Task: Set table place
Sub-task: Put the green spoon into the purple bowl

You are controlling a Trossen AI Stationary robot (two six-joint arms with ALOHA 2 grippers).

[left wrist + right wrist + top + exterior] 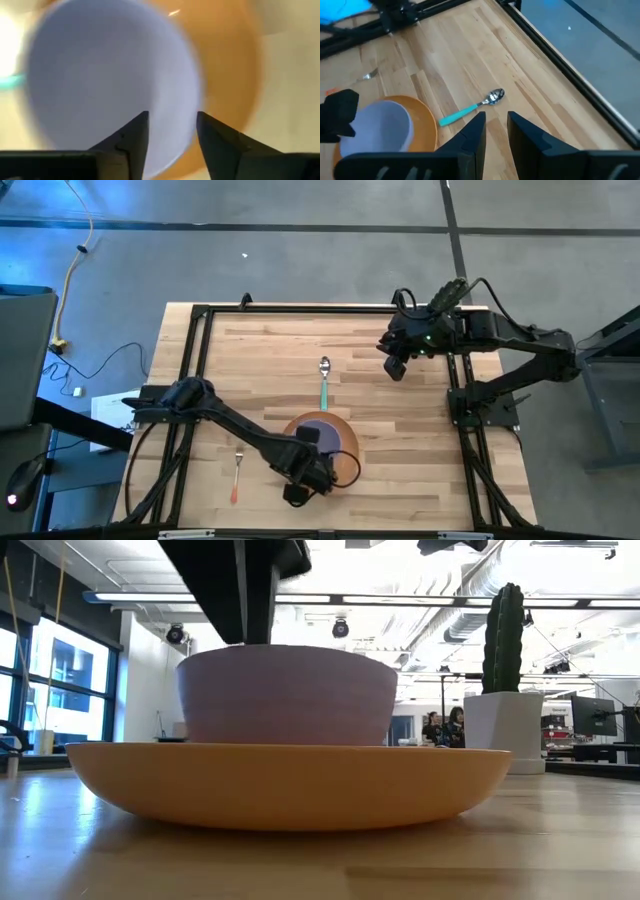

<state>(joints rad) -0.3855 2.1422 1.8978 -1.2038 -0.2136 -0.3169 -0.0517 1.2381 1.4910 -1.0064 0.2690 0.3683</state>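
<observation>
Lavender bowl (322, 430) sat inside the orange plate (345, 465), a little toward the plate's far side, near the front middle of the bench (400, 410). Nothing showed inside the bowl in the left wrist view (110, 75); the plate's bare orange surface showed past the bowl's rim there (230, 70). Left hand (308, 482) hung over the plate's front edge, fingers (131, 140) parted by a narrow gap with nothing between them, tips over the bowl's near rim; contact could not be told. Right hand (396, 366) was held above the bench's far right part, well apart from the plate, fingers (475, 132) also a narrow gap apart and empty. Teal-handled spoon (324, 385) lay flat on the bench just beyond the plate, bowl end pointing away from it; the right wrist view caught it too (470, 107). Orange-handled fork (236, 476) lay left of the plate, apart from it, tines toward the far side. The low view alone showed the bowl (287, 695) standing upright and level in the plate (290, 785), plus a cactus in a white pot (505, 705) behind on the right and people in the room beyond. The high view showed neither the pot nor the people. The fork and spoon were missing from the low view.
</observation>
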